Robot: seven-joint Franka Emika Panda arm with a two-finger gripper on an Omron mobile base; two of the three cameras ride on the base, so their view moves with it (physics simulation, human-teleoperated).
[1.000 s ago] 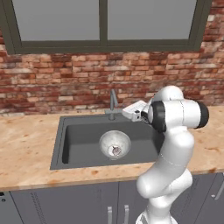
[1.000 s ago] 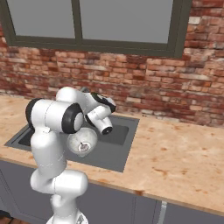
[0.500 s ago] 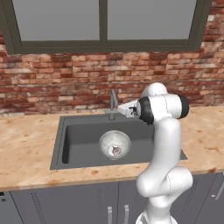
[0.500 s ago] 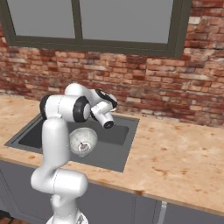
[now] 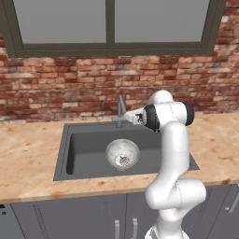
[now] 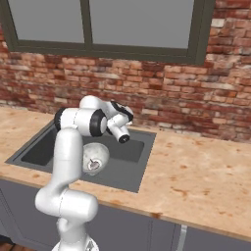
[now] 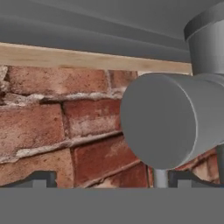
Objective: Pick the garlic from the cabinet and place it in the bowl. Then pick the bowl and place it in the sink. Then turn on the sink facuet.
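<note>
Sink (image 5: pixel 84 144) holding the bowl (image 5: pixel 122 153) with garlic (image 5: pixel 124 160); gripper (image 5: pixel 129 117), fingers spread, just beside the sink facuet (image 5: pixel 121 111) behind the basin.

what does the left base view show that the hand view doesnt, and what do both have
Left base view alone: the sink with the bowl in it, the garlic inside the bowl, the counter, and the window.

Hand view alone: the open gripper's two dark fingertips at its bottom edge.

Both: the sink facuet, close up in the hand view, and the brick wall.
</note>
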